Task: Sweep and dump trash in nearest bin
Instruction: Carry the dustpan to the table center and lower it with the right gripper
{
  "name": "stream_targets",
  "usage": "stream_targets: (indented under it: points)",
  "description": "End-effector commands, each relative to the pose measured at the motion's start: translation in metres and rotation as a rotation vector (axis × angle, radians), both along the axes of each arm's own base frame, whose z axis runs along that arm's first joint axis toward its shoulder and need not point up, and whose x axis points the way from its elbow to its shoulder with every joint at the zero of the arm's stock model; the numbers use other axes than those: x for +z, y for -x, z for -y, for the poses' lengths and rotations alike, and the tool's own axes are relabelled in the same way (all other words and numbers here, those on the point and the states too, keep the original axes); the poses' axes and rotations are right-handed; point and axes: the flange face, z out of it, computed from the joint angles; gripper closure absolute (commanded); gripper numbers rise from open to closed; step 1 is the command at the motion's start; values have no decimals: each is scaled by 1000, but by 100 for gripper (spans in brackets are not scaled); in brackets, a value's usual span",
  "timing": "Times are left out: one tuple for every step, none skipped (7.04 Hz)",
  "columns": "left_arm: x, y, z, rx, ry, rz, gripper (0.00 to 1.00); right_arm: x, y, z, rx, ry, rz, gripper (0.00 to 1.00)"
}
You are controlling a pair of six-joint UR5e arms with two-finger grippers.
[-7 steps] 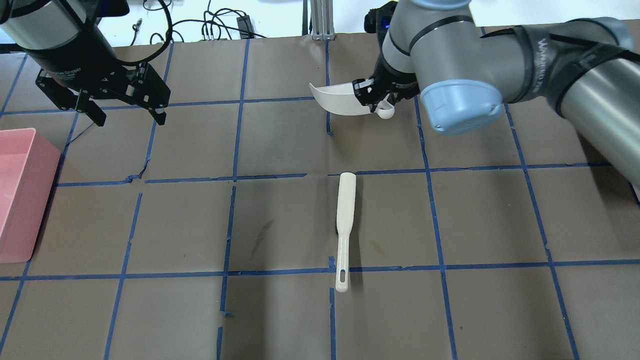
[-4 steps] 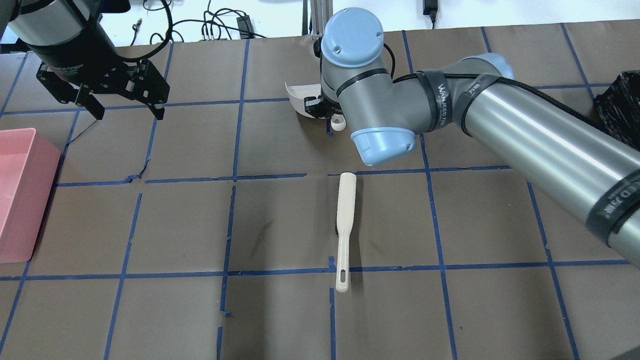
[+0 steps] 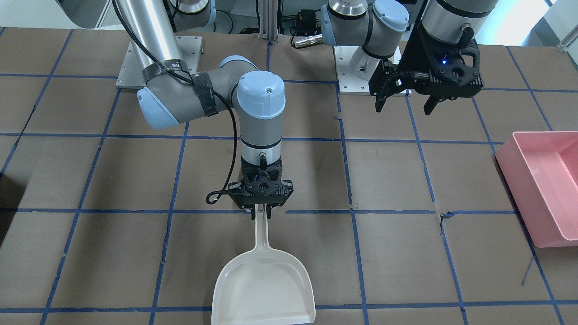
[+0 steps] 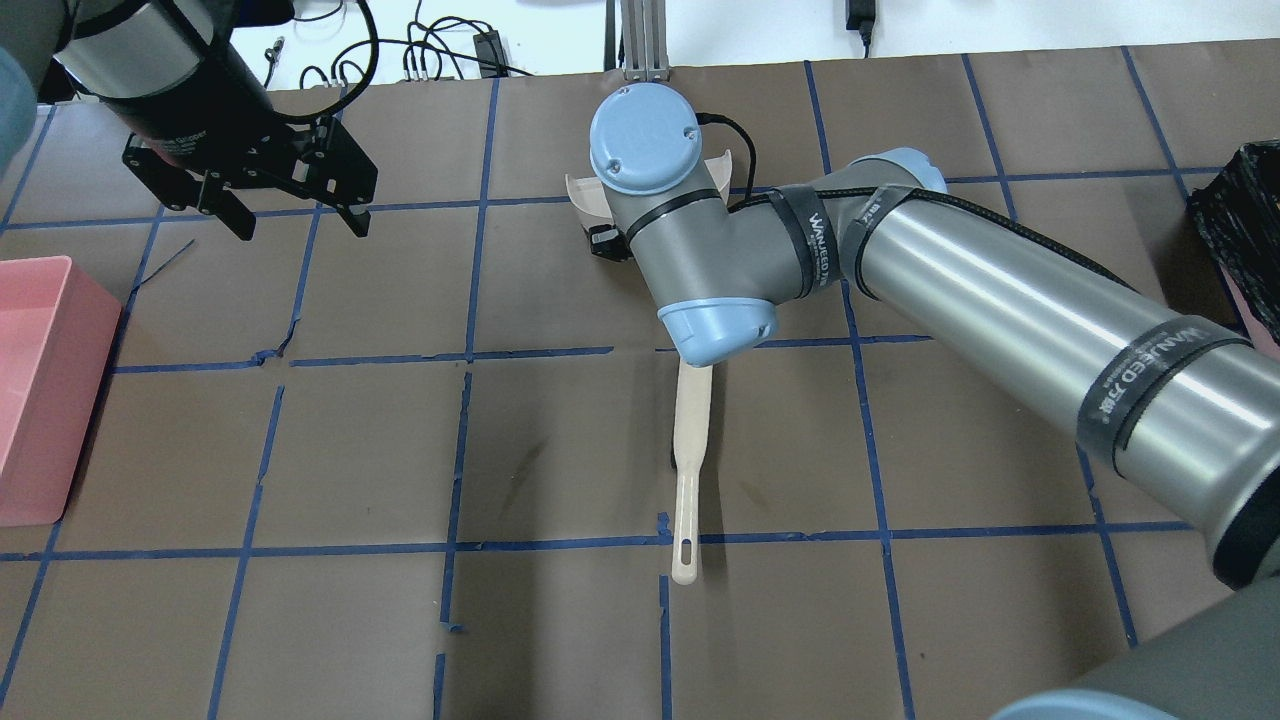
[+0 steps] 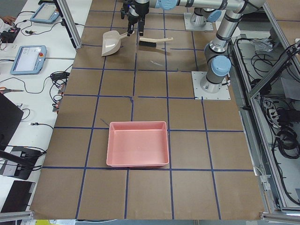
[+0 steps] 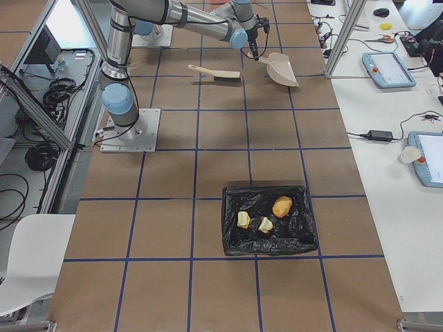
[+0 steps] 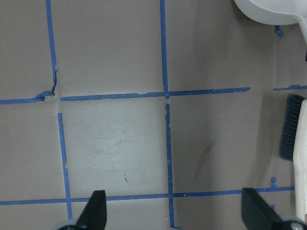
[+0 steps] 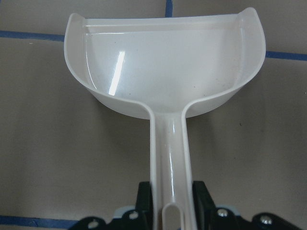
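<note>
My right gripper [image 3: 261, 212] is shut on the handle of a white dustpan [image 3: 264, 280] and holds it low over the table, pan pointing away from my base. The right wrist view shows the dustpan [image 8: 163, 67] empty. A white brush [image 4: 688, 450] with dark bristles lies on the table behind it, partly under my right arm. The trash lies in a black-lined bin [image 6: 266, 242]: one round golden lump [image 6: 282, 206] and two tan chunks [image 6: 243, 219] [image 6: 265, 224]. My left gripper [image 3: 403, 101] is open and empty, high over the table.
A pink bin [image 4: 40, 380] stands at the table's left edge and looks empty in the exterior left view [image 5: 138, 143]. The black-lined bin [image 4: 1235, 230] sits at the right edge. Brown paper with blue tape lines covers the table.
My right arm has swung toward the table's middle and turned, carrying the dustpan left, so the arm now covers most of it from above. My left gripper has shifted slightly right.
</note>
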Motion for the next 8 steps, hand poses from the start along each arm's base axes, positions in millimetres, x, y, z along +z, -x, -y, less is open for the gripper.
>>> stream_targets:
  points:
    - [3, 5, -2, -13, 2, 16, 1, -9, -2, -5, -34, -28, 11, 86]
    - [2, 5, -2, -10, 0, 13, 1, -10, -2, -7, -43, -35, 10, 75]
    - [2, 5, -2, -7, 1, 8, 1, -12, -1, -6, -44, -36, 3, 24]
    - [1, 6, -2, -9, -2, 6, 1, -11, 0, -6, -46, -62, -12, 14]
    - [1, 6, -2, -9, -2, 5, 1, -7, 1, -6, -48, -67, -16, 0]
    - [0, 6, -2, -9, -4, 3, 1, 1, 14, -3, -52, -121, -46, 0]
    - [0, 6, -2, -9, -4, 3, 1, 32, 23, 0, -63, -147, -54, 0]
    - [0, 6, -2, -9, -4, 3, 1, 69, 52, 11, -83, -184, -63, 0]
